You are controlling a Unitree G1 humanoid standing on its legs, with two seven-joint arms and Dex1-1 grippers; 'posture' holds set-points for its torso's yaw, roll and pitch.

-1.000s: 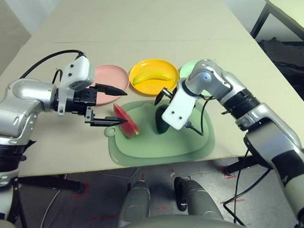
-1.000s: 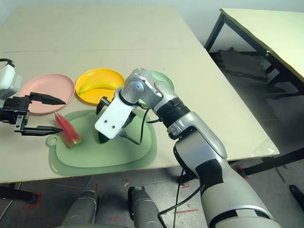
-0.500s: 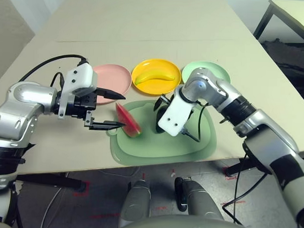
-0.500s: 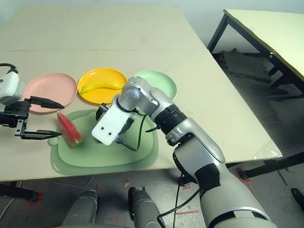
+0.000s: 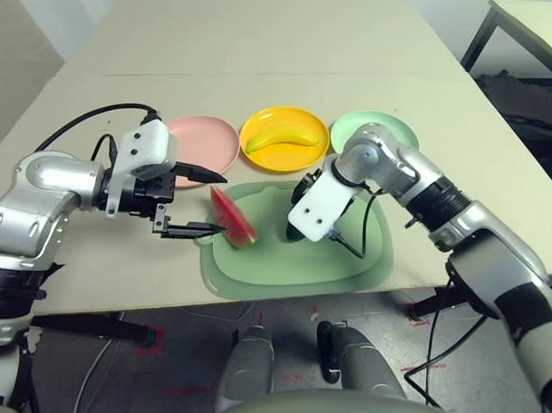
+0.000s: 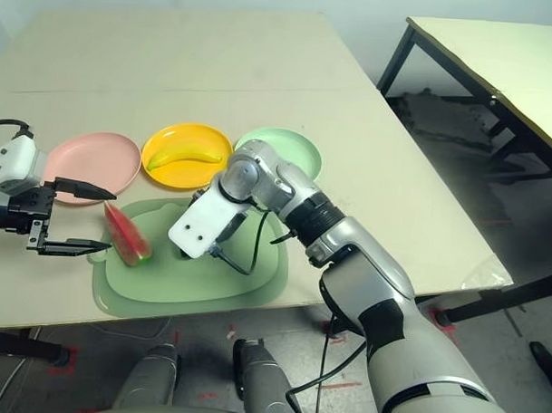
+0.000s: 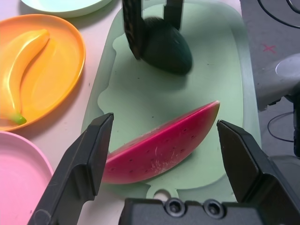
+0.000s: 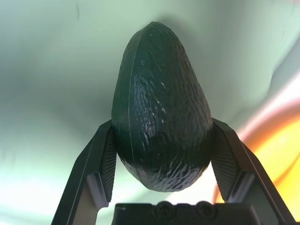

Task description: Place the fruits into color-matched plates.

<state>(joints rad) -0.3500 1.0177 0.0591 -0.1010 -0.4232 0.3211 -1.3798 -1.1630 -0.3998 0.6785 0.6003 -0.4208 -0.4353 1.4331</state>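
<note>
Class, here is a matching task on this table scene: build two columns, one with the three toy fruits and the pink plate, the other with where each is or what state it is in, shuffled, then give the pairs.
Column 1
1. banana
2. avocado
3. watermelon wedge
4. pink plate

Column 2
A. holds nothing
B. lying on the green mat between open fingers
C. in the yellow plate
D. gripped between two black fingers

Pairs: 1-C, 2-D, 3-B, 4-A

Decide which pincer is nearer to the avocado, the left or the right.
Right. The right pincer has a finger on each side of the avocado. The left pincer stands open around the watermelon wedge, apart from the avocado.
</note>
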